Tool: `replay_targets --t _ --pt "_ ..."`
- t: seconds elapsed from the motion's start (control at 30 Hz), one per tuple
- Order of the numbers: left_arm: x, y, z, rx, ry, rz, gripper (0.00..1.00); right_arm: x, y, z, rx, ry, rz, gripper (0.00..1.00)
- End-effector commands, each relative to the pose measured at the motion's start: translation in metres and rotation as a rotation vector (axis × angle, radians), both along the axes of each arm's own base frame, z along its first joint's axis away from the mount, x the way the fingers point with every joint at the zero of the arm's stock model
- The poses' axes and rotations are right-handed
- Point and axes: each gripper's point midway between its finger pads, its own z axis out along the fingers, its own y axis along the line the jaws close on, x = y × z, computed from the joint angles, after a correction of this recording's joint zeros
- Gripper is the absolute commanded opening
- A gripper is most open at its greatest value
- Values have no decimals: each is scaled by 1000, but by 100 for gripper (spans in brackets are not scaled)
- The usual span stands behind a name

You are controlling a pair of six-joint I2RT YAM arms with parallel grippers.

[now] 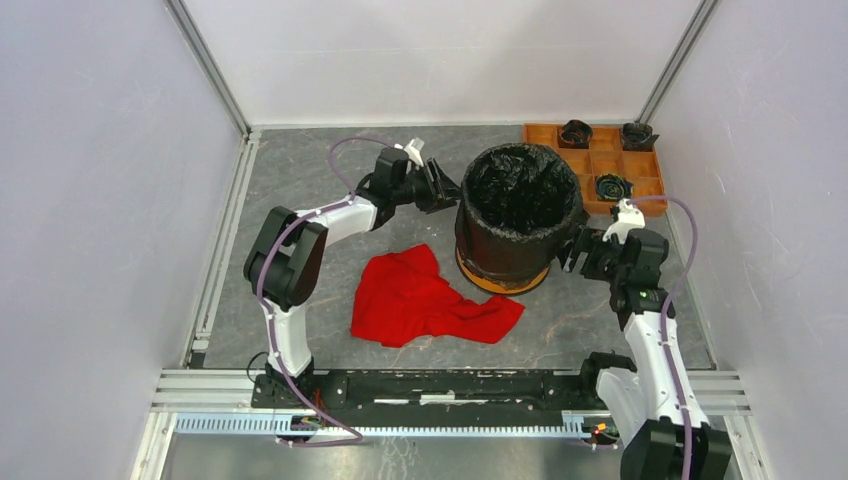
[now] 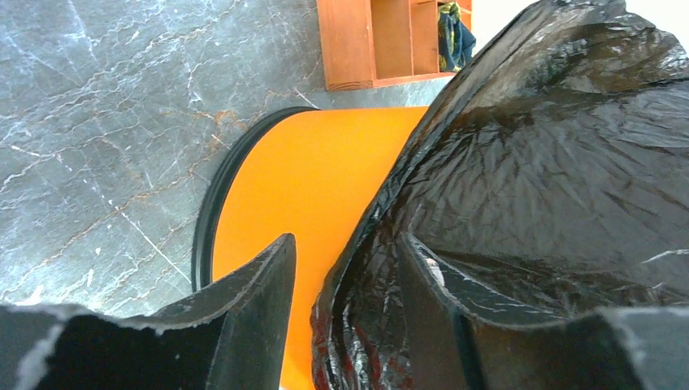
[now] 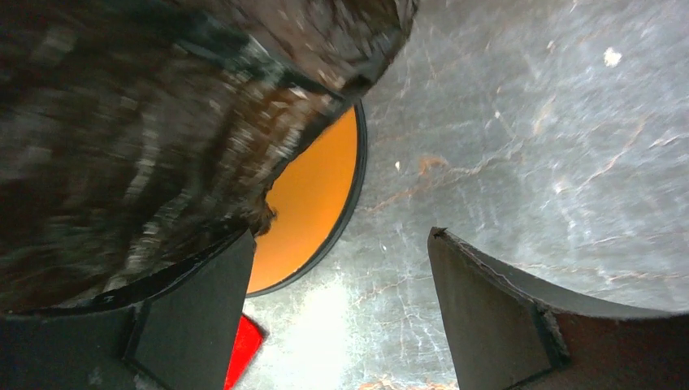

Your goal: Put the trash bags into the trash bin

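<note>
The orange trash bin (image 1: 482, 281) stands mid-table. The glossy black trash bag (image 1: 520, 200) lines it and drapes over its rim and most of its outside, so only the orange base shows. My left gripper (image 1: 448, 187) is at the bin's upper left side. In the left wrist view its jaws (image 2: 345, 252) stand apart, straddling the bag's hanging edge (image 2: 552, 162) against the orange bin wall (image 2: 317, 179). My right gripper (image 1: 572, 250) is open and empty, close beside the bin's right side. The right wrist view (image 3: 341, 244) shows the bag (image 3: 146, 122) and the bin (image 3: 313, 195) by its left finger.
A red cloth (image 1: 425, 295) lies flat in front of the bin on its left; it also shows in the right wrist view (image 3: 242, 345). An orange-brown compartment tray (image 1: 600, 160) with three small rolled dark bundles (image 1: 575, 130) sits at the back right. Walls enclose the table.
</note>
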Motion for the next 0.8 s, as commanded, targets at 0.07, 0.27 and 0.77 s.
replay_targets --t 0.07,0.27,0.77 --pt "-23 -11 -14 -39 40 -52 53 13 27 -11 149 -41 74 85" --pt "-25 -6 -22 -6 44 -48 53 11 14 -17 69 -15 37 86" --pt "-14 52 19 21 -12 83 78 -19 -25 -13 -110 135 -120 85"
